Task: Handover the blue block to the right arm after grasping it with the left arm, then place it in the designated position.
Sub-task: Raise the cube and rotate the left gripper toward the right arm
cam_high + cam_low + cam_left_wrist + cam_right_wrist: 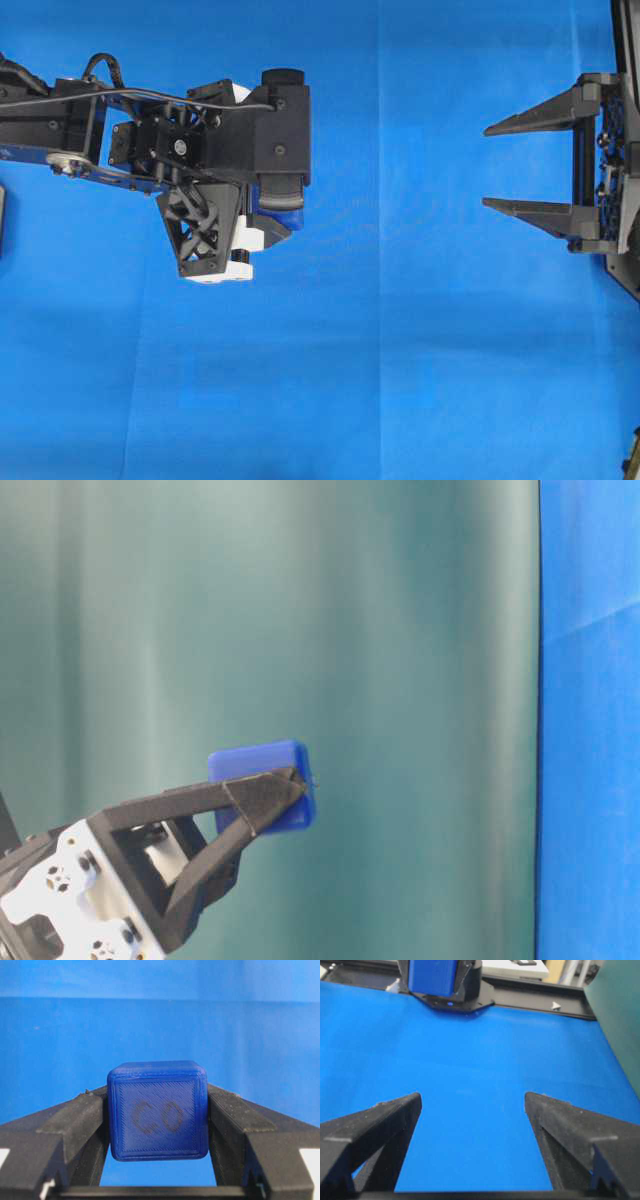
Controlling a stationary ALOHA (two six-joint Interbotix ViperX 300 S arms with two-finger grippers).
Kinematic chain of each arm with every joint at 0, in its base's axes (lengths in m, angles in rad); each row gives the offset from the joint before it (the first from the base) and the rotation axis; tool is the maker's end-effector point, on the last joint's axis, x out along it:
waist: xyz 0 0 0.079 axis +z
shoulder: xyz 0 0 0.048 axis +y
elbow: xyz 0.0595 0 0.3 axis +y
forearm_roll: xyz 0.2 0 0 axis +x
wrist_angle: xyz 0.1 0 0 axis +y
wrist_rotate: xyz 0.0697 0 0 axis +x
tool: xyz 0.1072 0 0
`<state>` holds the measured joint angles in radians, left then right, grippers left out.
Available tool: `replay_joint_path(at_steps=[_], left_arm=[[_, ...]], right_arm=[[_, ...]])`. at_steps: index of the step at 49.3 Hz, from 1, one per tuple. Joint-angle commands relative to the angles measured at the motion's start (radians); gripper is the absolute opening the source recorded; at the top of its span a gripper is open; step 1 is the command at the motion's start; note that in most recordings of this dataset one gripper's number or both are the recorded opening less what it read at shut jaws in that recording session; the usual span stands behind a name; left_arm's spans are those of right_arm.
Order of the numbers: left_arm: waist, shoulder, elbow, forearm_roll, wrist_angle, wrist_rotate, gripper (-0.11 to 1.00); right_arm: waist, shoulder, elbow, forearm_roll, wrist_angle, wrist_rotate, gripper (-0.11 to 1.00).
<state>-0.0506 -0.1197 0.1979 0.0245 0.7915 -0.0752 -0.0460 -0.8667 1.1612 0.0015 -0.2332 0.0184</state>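
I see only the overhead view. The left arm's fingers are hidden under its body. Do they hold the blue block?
Observer: Yes. In the left wrist view the blue block sits clamped between the left arm's fingers.
Operator: Is it lifted from the table?
Observer: The table-level view shows the block in the air at the fingertips, with only the green backdrop behind it.
Operator: Is the right arm ready?
Observer: In its wrist view the right arm's fingers stand wide apart, with only bare blue cloth between them.
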Motion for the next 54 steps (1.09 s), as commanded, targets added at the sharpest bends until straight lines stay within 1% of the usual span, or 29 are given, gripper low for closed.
replay_joint_path(at_steps=[1,22,27,32,37,42,54], left_arm=[[0.003,-0.026,-0.02,0.003,-0.003,-0.002,0.48],[0.003,-0.028,-0.018,0.003,-0.003,0.0,0.48],[0.003,-0.037,-0.006,0.005,-0.017,-0.002,0.48],[0.003,-0.058,0.026,0.005,-0.06,-0.003,0.48],[0.003,-0.095,0.08,0.005,-0.14,-0.008,0.48],[0.003,-0.15,0.158,0.005,-0.25,-0.009,0.48],[0.003,-0.279,0.382,0.003,-0.601,-0.002,0.48]], right_arm=[[-0.002,0.006,-0.025,0.003,-0.002,0.002,0.96],[-0.002,0.006,-0.023,0.003,-0.002,0.002,0.96],[-0.002,0.006,-0.025,0.003,-0.002,0.002,0.96],[-0.002,0.005,-0.023,0.003,-0.002,0.002,0.96],[-0.002,0.006,-0.023,0.003,-0.002,0.002,0.96],[-0.002,0.006,-0.025,0.003,-0.002,0.002,0.96],[-0.002,0.006,-0.028,0.003,-0.005,0.0,0.96]])
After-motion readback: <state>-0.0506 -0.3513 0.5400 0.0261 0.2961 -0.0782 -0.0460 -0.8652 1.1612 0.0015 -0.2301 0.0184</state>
